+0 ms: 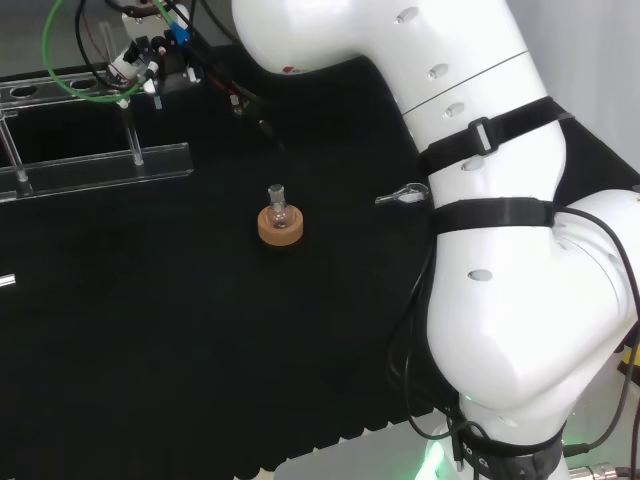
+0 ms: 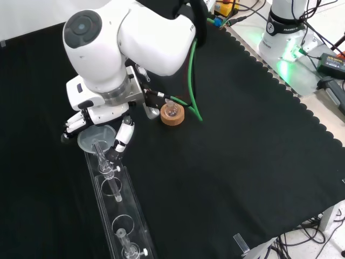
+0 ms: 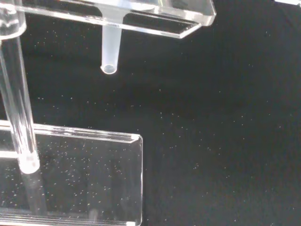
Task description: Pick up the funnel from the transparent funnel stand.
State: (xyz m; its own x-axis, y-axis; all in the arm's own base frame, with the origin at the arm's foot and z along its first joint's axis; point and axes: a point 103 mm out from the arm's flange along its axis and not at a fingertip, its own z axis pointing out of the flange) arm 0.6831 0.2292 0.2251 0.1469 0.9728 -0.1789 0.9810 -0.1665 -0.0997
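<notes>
In the front view the clear funnel (image 2: 96, 138) sits in the end hole of the long transparent stand (image 2: 125, 216). My hand (image 2: 99, 114) is over it, with fingers (image 2: 74, 125) curled at one side of the bowl and the thumb (image 2: 123, 138) at the other, pinching it. The wrist view shows the funnel's stem (image 3: 109, 52) hanging straight down through the stand's top shelf (image 3: 160, 24), above the base plate (image 3: 84, 181). In the head view the hand (image 1: 148, 52) is at the far left, above the stand (image 1: 95, 172).
A small round flask on a cork ring (image 2: 172, 115) stands just right of the hand in the front view, and mid-cloth in the head view (image 1: 281, 224). A clear glass piece hangs through the stand's shelf close to the stem. More glass pieces (image 2: 127, 244) sit along the stand.
</notes>
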